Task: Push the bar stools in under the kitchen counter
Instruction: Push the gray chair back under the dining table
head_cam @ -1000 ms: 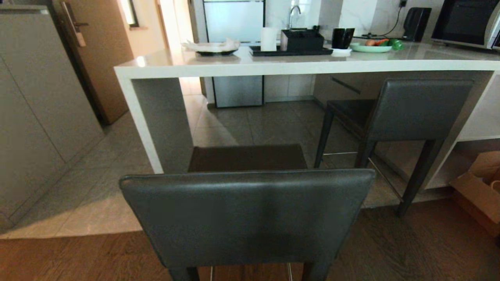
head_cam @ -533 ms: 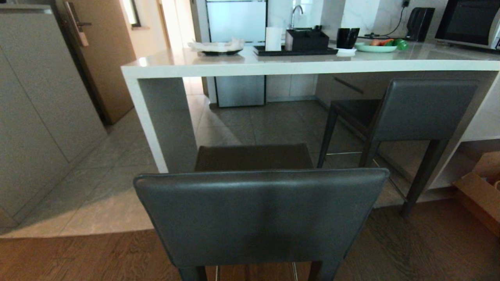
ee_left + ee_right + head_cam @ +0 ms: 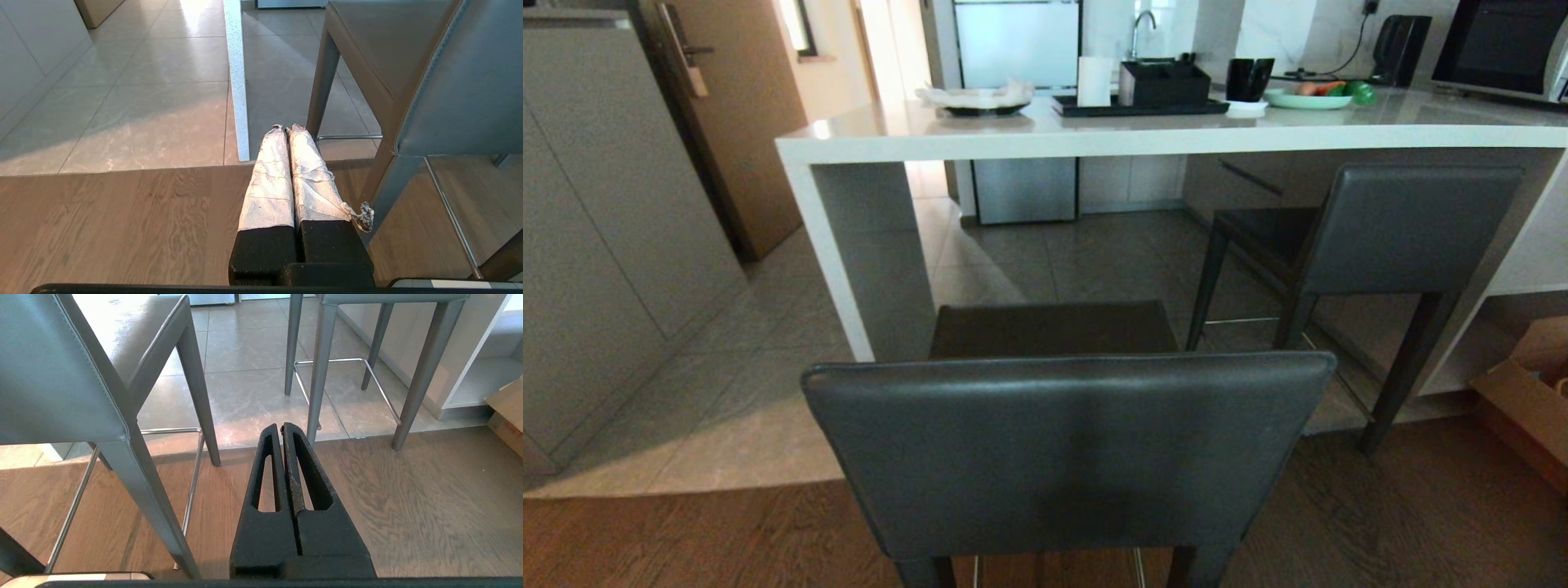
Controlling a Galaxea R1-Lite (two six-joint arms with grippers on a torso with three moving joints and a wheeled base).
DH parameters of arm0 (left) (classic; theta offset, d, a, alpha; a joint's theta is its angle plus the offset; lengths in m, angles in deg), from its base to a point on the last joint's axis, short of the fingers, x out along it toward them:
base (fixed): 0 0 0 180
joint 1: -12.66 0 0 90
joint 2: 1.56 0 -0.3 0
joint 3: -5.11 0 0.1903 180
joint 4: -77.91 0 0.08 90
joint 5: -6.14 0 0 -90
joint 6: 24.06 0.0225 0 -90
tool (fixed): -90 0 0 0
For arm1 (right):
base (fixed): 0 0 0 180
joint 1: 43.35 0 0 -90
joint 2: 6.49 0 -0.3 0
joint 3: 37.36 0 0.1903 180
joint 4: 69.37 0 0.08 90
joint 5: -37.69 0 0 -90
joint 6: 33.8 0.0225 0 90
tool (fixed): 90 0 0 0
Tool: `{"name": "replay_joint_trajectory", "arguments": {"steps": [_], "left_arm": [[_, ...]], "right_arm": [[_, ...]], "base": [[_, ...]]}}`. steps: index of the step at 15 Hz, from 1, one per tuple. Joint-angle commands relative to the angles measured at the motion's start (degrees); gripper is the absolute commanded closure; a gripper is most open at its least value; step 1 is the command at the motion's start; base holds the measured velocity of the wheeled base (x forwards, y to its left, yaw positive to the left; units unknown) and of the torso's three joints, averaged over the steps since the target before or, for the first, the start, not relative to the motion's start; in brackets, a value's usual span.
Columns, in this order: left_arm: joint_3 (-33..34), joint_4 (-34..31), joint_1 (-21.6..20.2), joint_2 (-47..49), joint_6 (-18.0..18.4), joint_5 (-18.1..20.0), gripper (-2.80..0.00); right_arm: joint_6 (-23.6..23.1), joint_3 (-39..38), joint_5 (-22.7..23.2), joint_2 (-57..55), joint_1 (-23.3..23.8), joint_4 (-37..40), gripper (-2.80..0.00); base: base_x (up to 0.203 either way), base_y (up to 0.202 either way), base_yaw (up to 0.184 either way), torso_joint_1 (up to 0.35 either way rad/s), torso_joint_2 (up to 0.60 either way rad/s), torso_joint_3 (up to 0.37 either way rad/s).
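Closest to you is the near bar stool (image 3: 1066,449), with a dark grey leather backrest, low and wide, a square dark seat and slim dark legs. Its backrest runs left to right across the head view, straight in front of the robot, and the seat points toward the counter. This stool stands out on the wooden floor (image 3: 1405,523) and only the front of its seat comes near the counter edge, so I judge it is not yet pushed in.

The left gripper (image 3: 284,130), with fingers wrapped in pale tape, has its jaws pressed together and holds nothing. It hangs low over the wood, just beside the stool's left rear leg. The right gripper (image 3: 282,426), plain black, is also closed and empty, low beside the right rear leg. The backrest lies between the two arms and above them, so both are about equally near. Any push must go forward, across the long axis of the backrest.

Further away, the second bar stool (image 3: 1388,233) of the same kind stands to the right, seat already under the top.

Behind is the long pale stone kitchen counter (image 3: 1176,135) with a thick white edge, white side panel on the left and white shelves (image 3: 1527,286) on the right.
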Motion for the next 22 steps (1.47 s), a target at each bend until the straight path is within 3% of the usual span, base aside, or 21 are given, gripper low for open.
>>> {"name": "replay_joint_trajectory", "arguments": {"steps": [1,22], "left_arm": [[0.0,0.0,0.0,0.1,0.0,0.0,0.0],[0.0,0.0,0.1,0.1,-0.5,0.0,0.0]], "right_arm": [[0.0,0.0,0.1,-0.1,0.0,-0.1,0.0],[0.0,0.0,0.1,-0.1,0.0,-0.1,0.0]], "base": [[0.0,0.0,0.0,0.0,0.0,0.0],[0.0,0.0,0.0,0.0,0.0,0.0]]}}
